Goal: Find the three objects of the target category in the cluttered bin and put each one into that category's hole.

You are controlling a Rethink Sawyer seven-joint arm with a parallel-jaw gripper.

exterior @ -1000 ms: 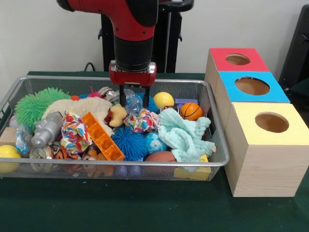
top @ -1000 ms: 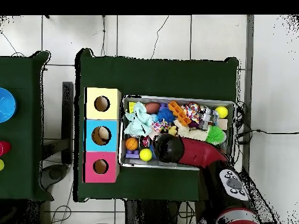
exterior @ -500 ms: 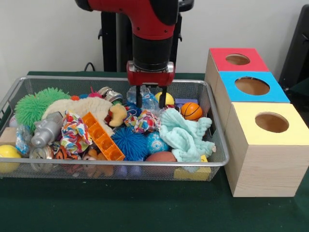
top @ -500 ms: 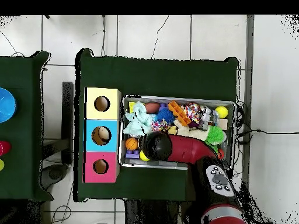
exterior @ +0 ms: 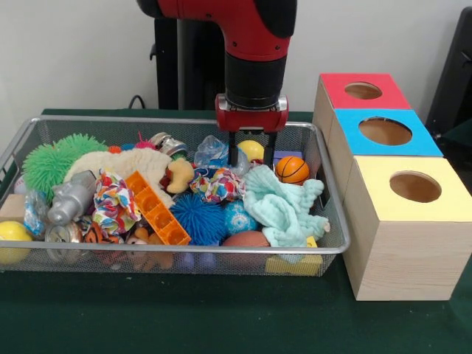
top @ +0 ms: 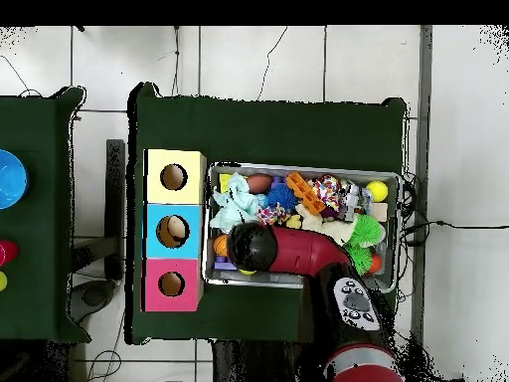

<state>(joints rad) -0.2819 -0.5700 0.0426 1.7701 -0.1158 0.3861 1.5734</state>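
Gripper (exterior: 251, 156) over the wire bin (exterior: 324, 221)
Open and empty, in front of the yellow ball (exterior: 251, 150), beside the small basketball (exterior: 292, 169)

— Where's the front camera?
— Close, low across the desk (exterior: 221, 317), facing the arm.
— The other?
— High overhead, looking straight down. Both catch the bin (exterior: 177, 254) (top: 298, 171) and boxes (exterior: 402, 221) (top: 174, 229).

Glossy red arm with black cylindrical wrist section, red flange block, two thin black fingers on the pincer (exterior: 251, 154), grey button panel near the base.
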